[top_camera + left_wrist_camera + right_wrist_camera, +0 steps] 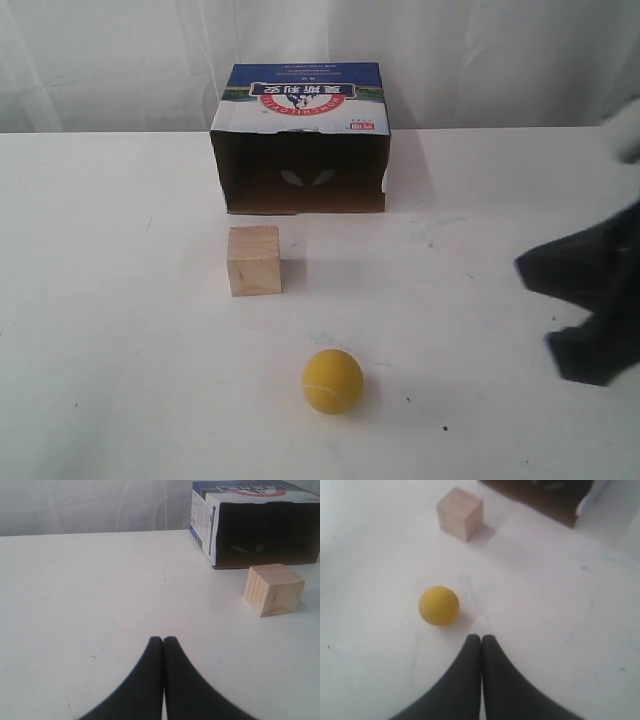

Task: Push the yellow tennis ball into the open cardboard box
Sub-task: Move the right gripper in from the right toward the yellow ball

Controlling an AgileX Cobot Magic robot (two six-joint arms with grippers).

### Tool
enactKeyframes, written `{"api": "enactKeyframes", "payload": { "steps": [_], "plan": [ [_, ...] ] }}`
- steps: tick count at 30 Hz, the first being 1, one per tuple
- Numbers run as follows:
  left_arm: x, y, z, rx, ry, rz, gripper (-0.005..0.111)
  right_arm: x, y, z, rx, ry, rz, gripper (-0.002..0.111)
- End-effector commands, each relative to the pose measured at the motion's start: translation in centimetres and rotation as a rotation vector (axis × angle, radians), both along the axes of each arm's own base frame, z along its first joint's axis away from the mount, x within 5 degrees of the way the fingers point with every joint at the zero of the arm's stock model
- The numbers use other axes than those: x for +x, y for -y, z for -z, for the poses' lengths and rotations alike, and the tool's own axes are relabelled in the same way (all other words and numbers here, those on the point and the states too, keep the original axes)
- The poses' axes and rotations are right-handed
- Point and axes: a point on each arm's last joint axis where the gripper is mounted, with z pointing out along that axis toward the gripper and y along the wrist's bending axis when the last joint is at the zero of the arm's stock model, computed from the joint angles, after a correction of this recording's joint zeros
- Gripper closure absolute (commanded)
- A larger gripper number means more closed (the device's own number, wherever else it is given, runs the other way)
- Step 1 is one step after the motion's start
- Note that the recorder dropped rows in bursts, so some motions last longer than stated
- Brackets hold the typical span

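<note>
The yellow tennis ball (333, 381) rests on the white table near the front, and shows in the right wrist view as tennis ball (439, 605), a short way ahead of my right gripper (481, 638), which is shut and empty. In the exterior view the right gripper (527, 268) hovers well to the ball's right. The open cardboard box (302, 140) lies at the back, its dark mouth facing the ball. The box (260, 525) also appears in the left wrist view, far from my left gripper (163, 640), which is shut on nothing.
A pale wooden cube (254, 260) stands between box and ball, slightly left of the line joining them; the cube (274, 589) and cube (460, 513) show in both wrist views. White curtain hangs behind the table (120, 330).
</note>
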Motion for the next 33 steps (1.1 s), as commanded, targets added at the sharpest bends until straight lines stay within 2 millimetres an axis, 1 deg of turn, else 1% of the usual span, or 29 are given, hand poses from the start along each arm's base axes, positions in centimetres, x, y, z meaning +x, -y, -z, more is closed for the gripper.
{"api": "enactKeyframes", "payload": {
  "steps": [1, 2, 5, 7, 11, 14, 17, 25, 33],
  "plan": [
    [0.0, 0.0, 0.1, -0.008, 0.006, 0.004, 0.107, 3.7, -4.8, 1.2, -0.094, -0.079, -0.146, 0.108],
    [0.0, 0.0, 0.1, -0.008, 0.006, 0.004, 0.107, 4.3, -5.9, 1.4, -0.107, -0.081, -0.173, 0.108],
    [0.0, 0.0, 0.1, -0.008, 0.006, 0.004, 0.107, 6.2, -9.0, 3.0, -0.149, -0.125, -0.229, 0.108],
    [0.0, 0.0, 0.1, -0.008, 0.006, 0.004, 0.107, 7.1, -10.5, 4.1, -0.162, -0.140, -0.247, 0.108],
    [0.0, 0.0, 0.1, -0.008, 0.006, 0.004, 0.107, 8.3, -12.9, 6.1, -0.178, -0.168, -0.263, 0.108],
    [0.0, 0.0, 0.1, -0.008, 0.006, 0.004, 0.107, 8.8, -14.0, 7.7, -0.203, -0.209, -0.269, 0.108],
    [0.0, 0.0, 0.1, -0.008, 0.006, 0.004, 0.107, 9.1, -14.4, 9.0, -0.223, -0.242, -0.270, 0.108],
    [0.0, 0.0, 0.1, -0.008, 0.006, 0.004, 0.107, 9.7, -14.9, 10.8, -0.243, -0.277, -0.257, 0.108],
    [0.0, 0.0, 0.1, -0.008, 0.006, 0.004, 0.107, 9.8, -15.0, 12.0, -0.264, -0.323, -0.235, 0.108]
  ]
}}
